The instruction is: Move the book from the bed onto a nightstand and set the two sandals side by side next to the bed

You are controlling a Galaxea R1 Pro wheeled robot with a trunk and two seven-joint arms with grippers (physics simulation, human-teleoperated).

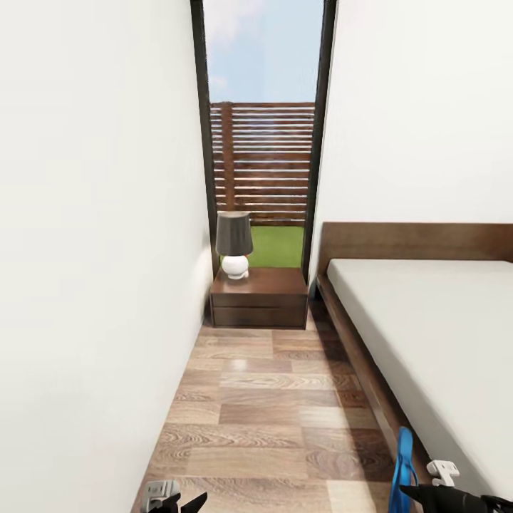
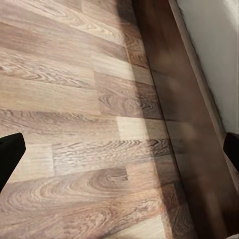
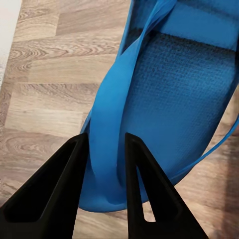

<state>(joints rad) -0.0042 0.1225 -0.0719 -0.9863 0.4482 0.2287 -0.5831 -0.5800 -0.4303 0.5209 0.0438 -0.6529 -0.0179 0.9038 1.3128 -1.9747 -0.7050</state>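
A: What is the biggest thing here?

B: The bed (image 1: pixel 427 335). It has a dark wooden frame and a pale flat mattress. A white wall (image 1: pixel 85 249) runs along the other side, with a strip of plank floor (image 1: pixel 263 406) between the wall and the bed.

A: And at the head end of the bed?

B: The nightstand (image 1: pixel 260 297) stands just beside the headboard, in front of the tall window (image 1: pixel 263 121). A small lamp (image 1: pixel 234 245) with a dark shade stands on the top of the nightstand, on the side away from the bed.

A: Where is a sandal?

B: One blue sandal (image 1: pixel 403 467) is held up beside the bed frame, at the foot-end side. The right gripper (image 3: pixel 106 144) has its two fingers closed around the strap of the sandal (image 3: pixel 169 99), and the sole hangs over the floor.

A: And the left gripper?

B: The left gripper (image 1: pixel 171 499) hangs over the floor on the wall side. Its jaws stand wide apart and hold nothing.
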